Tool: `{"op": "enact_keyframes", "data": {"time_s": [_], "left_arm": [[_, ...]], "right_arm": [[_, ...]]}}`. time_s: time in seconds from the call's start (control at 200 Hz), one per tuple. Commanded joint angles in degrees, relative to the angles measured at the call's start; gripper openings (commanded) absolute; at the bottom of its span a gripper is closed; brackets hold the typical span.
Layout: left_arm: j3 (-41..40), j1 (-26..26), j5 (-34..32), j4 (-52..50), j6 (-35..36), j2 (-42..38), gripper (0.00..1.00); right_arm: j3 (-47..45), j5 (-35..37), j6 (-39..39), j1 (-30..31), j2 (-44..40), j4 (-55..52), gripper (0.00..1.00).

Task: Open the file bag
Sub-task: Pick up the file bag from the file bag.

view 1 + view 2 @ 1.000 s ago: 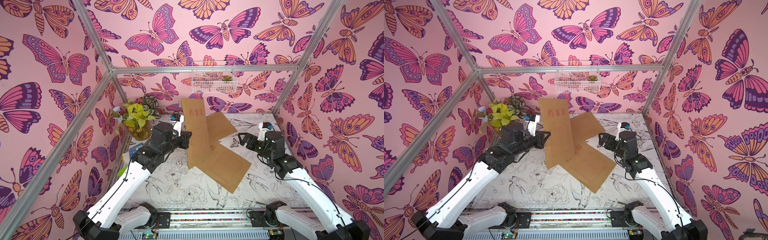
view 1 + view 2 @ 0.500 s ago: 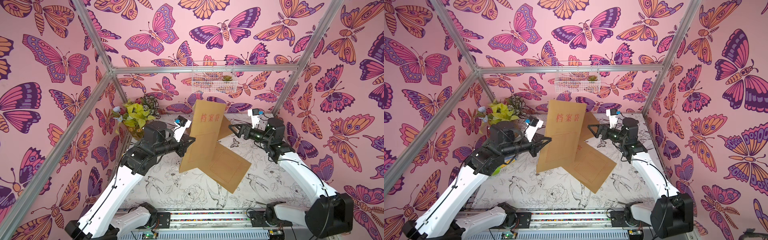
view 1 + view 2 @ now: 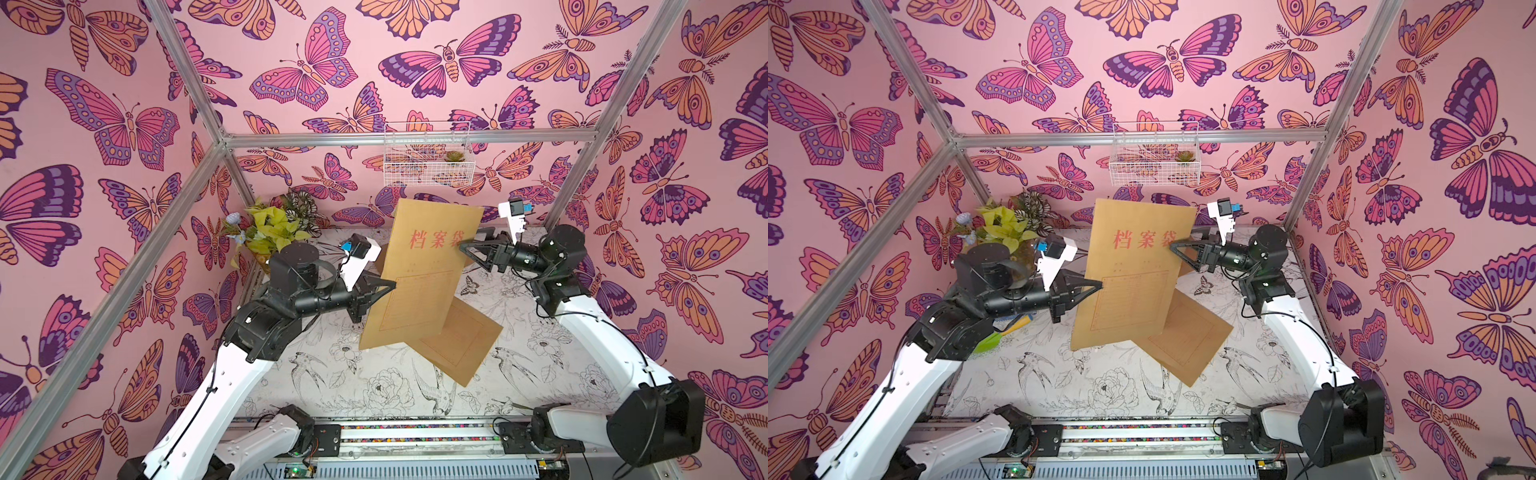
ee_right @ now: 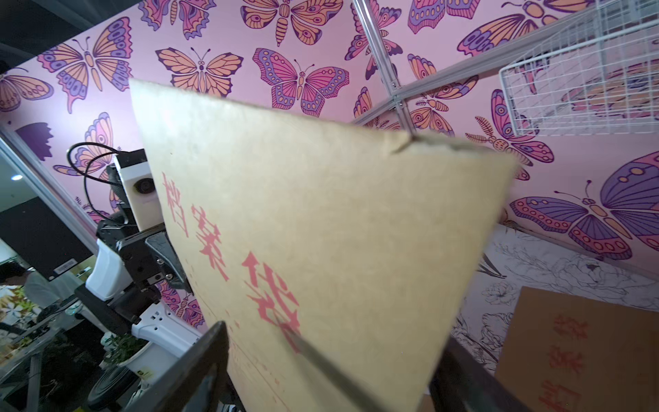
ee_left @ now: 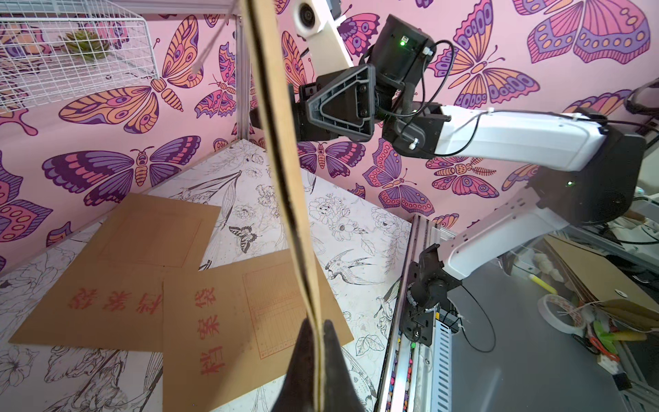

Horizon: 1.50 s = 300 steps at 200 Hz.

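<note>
Left gripper (image 3: 392,286) clamps file bag (image 3: 419,291) printed 档案袋; right gripper (image 3: 463,245) jaws apart

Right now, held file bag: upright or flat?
Upright, slightly tilted: file bag stands raised off the table, edge pinched by the left end effector.

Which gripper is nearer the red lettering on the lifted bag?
Right. The right gripper straddles one edge of the bag right beside the lettering, jaws open. The left gripper pinches the opposite edge, lower down.
</note>
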Motion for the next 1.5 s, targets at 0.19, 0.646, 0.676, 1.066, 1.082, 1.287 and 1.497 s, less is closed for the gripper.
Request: {"op": "enact_keyframes", "data": {"time_s": [0.19,0.646,0.676,1.066,1.082,1.287,1.497], "left_arm": [[-0.5,0.2,1.2,0.8,1.5,-1.7,0.0],[-1.4,0.2,-6.4,0.4,0.7,-1.2,0.01],[-1.4,0.2,-8.4,0.1,0.4,-1.1,0.02],[-1.9,0.4,-25.8,1.5,-0.6,-1.1,0.75],[-1.9,0.5,-27.2,1.3,-0.5,-1.1,0.83],[-1.1,0.7,-41.8,0.3,0.9,-0.1,1.0],[0.8,-4.8,-49.8,0.5,2.4,4.2,1.0]], "right_arm": [[5.6,-6.9,8.1,-2.8,1.5,8.1,0.71],[8.6,-10.0,3.4,-4.1,1.4,0.3,0.28],[8.7,-9.7,2.7,-4.2,1.1,-0.8,0.23],[8.8,-3.2,-7.0,-4.8,-1.9,-14.8,0.0],[8.9,-2.2,-7.8,-4.8,-2.1,-16.4,0.0],[8.0,18.8,-9.7,-4.5,-5.4,-28.5,0.0],[4.5,38.4,-2.4,-0.4,-9.6,-32.4,0.0]]}}
